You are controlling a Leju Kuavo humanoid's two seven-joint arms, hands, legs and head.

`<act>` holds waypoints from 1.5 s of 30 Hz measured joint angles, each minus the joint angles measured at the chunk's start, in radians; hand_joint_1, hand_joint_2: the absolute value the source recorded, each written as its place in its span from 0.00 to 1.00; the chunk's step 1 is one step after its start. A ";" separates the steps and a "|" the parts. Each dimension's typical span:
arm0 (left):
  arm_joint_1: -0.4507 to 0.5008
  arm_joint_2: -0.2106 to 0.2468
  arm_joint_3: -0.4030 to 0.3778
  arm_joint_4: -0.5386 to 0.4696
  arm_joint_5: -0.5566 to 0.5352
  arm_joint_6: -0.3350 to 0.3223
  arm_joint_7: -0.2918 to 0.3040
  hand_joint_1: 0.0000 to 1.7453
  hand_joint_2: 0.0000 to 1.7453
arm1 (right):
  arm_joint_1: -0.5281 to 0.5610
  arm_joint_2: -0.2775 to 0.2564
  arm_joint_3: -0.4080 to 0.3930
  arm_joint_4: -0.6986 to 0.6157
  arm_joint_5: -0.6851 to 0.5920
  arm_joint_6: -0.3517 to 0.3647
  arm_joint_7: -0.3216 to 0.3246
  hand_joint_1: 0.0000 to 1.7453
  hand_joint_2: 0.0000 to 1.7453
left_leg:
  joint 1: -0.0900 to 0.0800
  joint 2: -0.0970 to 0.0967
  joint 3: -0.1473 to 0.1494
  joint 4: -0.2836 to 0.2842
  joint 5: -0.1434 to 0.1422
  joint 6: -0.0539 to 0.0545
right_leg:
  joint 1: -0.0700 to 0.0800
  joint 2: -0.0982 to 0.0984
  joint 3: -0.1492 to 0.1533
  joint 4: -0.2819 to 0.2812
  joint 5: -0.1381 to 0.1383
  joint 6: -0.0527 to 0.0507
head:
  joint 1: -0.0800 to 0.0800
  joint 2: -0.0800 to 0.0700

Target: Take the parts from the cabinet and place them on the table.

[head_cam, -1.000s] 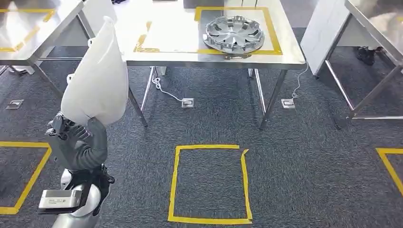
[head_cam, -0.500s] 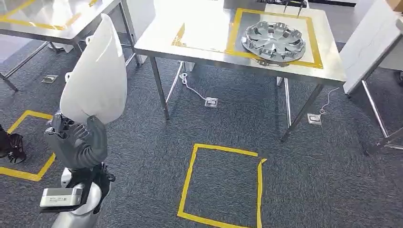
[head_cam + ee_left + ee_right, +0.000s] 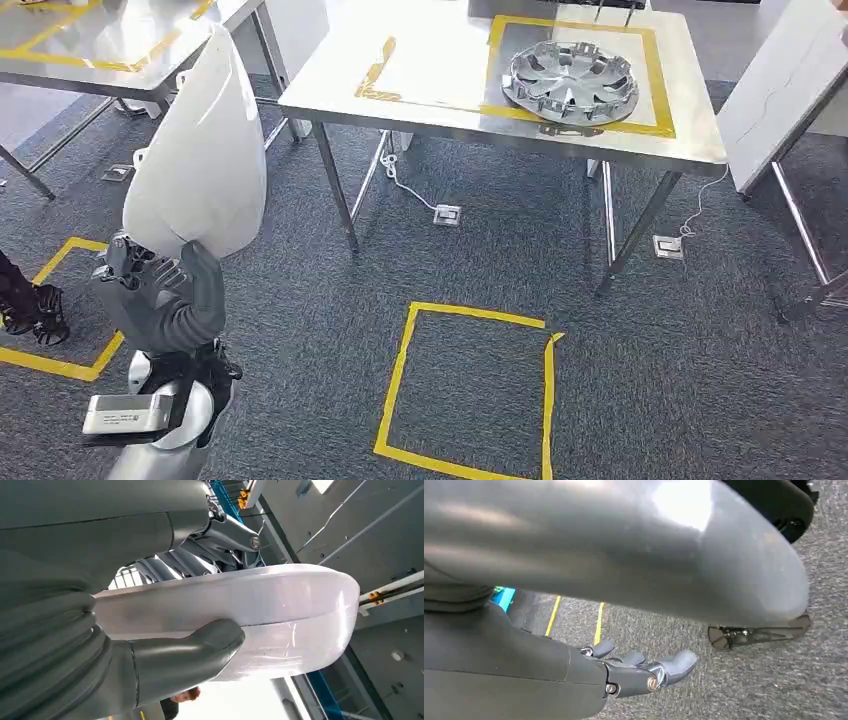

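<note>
The left hand (image 3: 155, 285) grips the white part (image 3: 200, 160) by its lower end, thumb (image 3: 190, 650) pressed against its face, long axis upright. The table (image 3: 420, 100) stands ahead and to the right, well apart. A silver wheel cover (image 3: 570, 80) lies inside the taped frame toward its near edge. The right hand (image 3: 644, 672) hangs with its fingers loosely curled, holding nothing.

White part (image 3: 200, 150); silver hubcap (image 3: 570, 80); steel-grey table (image 3: 440, 60) bore yellow tape (image 3: 665, 80); carpet (image 3: 700, 350) dark blue-grey, speckled.
</note>
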 joint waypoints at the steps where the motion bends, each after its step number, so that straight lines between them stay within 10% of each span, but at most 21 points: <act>1: -0.001 0.000 0.000 0.000 0.001 0.001 0.000 1.00 1.00 | 0.000 0.000 0.000 0.000 0.000 0.000 0.000 0.00 0.00 | 0.000 0.000 0.000 0.000 0.001 -0.002 | 0.000 0.000 0.000 0.000 0.000 0.000 | 0.000 0.000; 6: -0.002 0.000 -0.001 -0.002 0.005 0.004 0.000 1.00 1.00 | -0.001 0.000 0.000 0.000 0.002 0.000 0.000 0.00 0.00 | 0.013 0.003 0.028 -0.051 0.023 0.019 | -0.004 -0.003 0.016 -0.012 0.007 0.012 | 0.000 0.000; 11: -0.002 0.001 -0.001 0.001 0.008 0.008 0.000 1.00 1.00 | 0.000 -0.002 -0.001 0.000 0.002 0.000 0.000 0.00 0.00 | 0.024 0.010 0.032 -0.065 0.030 0.014 | -0.021 -0.003 -0.123 0.258 -0.130 0.044 | 0.006 0.000; 13: -0.002 0.001 -0.001 0.002 0.009 0.008 0.000 1.00 1.00 | 0.002 -0.002 -0.001 0.000 0.002 -0.001 0.000 0.00 0.00 | 0.036 0.008 0.027 -0.052 0.024 0.000 | -0.034 -0.004 -0.089 0.188 -0.071 0.060 | 0.006 0.000; 15: -0.002 0.001 -0.001 0.002 0.009 0.008 0.000 1.00 1.00 | 0.001 -0.003 -0.001 0.000 0.002 -0.002 -0.001 0.00 0.00 | 0.049 0.006 0.018 -0.020 0.006 -0.025 | -0.053 -0.003 0.007 0.012 0.006 0.083 | 0.006 0.000; 16: -0.001 0.001 -0.001 0.002 0.009 0.008 0.000 1.00 1.00 | 0.000 0.003 -0.001 0.003 0.002 -0.002 0.000 0.00 0.00 | 0.044 0.003 0.009 -0.006 -0.004 -0.039 | -0.047 0.011 0.002 0.018 -0.016 0.084 | 0.013 0.000; 17: -0.003 0.002 -0.001 0.002 0.009 0.010 0.002 1.00 1.00 | -0.001 0.004 -0.001 0.004 0.002 -0.001 -0.002 0.00 0.00 | 0.041 0.002 0.000 0.008 -0.013 -0.049 | -0.047 0.013 -0.002 0.018 -0.014 0.053 | 0.018 0.000; 21: -0.003 0.002 -0.003 0.001 0.009 0.010 0.001 1.00 1.00 | 0.000 0.000 -0.001 0.004 0.003 0.001 -0.001 0.00 0.00 | 0.050 0.003 0.007 -0.005 -0.010 -0.064 | -0.043 0.002 -0.003 0.025 -0.018 0.013 | 0.009 0.000; 25: -0.005 0.006 -0.005 0.002 0.009 0.013 0.001 1.00 1.00 | 0.001 0.000 -0.001 0.004 0.006 0.003 -0.002 0.00 0.00 | 0.034 0.043 -0.121 0.262 -0.139 -0.047 | -0.030 -0.013 -0.001 0.025 -0.023 -0.005 | -0.003 0.000; 28: -0.005 0.006 -0.005 0.003 0.009 0.013 0.002 1.00 1.00 | 0.001 0.000 -0.001 0.004 0.006 0.003 -0.002 0.00 0.00 | 0.021 0.043 -0.139 0.277 -0.100 -0.025 | -0.015 -0.018 0.008 0.025 -0.032 -0.014 | -0.003 0.000; 30: -0.006 0.006 -0.005 0.003 0.009 0.013 0.001 1.00 1.00 | 0.000 0.000 -0.001 0.004 0.006 0.003 -0.002 0.00 0.00 | 0.008 0.043 -0.060 0.111 -0.009 -0.002 | -0.010 -0.019 0.022 0.025 -0.040 -0.013 | -0.003 0.000; 37: -0.016 0.007 -0.006 0.002 0.019 0.013 -0.002 1.00 1.00 | -0.002 0.001 -0.001 0.004 0.002 -0.002 -0.002 0.00 0.00 | 0.002 0.043 -0.009 0.017 -0.010 0.022 | -0.009 -0.018 0.030 0.033 -0.060 0.024 | -0.001 0.000; 41: -0.020 0.007 -0.006 0.005 0.022 0.013 -0.002 1.00 1.00 | -0.002 0.001 -0.003 0.004 0.002 -0.004 -0.002 0.00 0.00 | -0.001 0.042 -0.004 0.018 -0.020 0.037 | -0.009 -0.014 -0.137 0.313 -0.171 0.032 | 0.002 0.000; 43: -0.020 0.007 -0.006 0.008 0.024 0.013 -0.002 1.00 1.00 | 0.001 0.001 -0.004 0.004 0.002 -0.006 -0.002 0.00 0.00 | -0.001 0.036 0.002 0.019 -0.025 0.036 | -0.009 -0.014 -0.149 0.296 -0.118 0.031 | 0.001 0.000; 45: -0.020 0.007 -0.006 0.009 0.025 0.013 -0.002 1.00 1.00 | 0.000 0.000 -0.005 0.004 0.002 -0.005 -0.002 0.00 0.00 | -0.001 0.031 0.015 0.020 -0.034 0.031 | -0.008 -0.013 -0.078 0.130 -0.013 0.024 | 0.002 0.000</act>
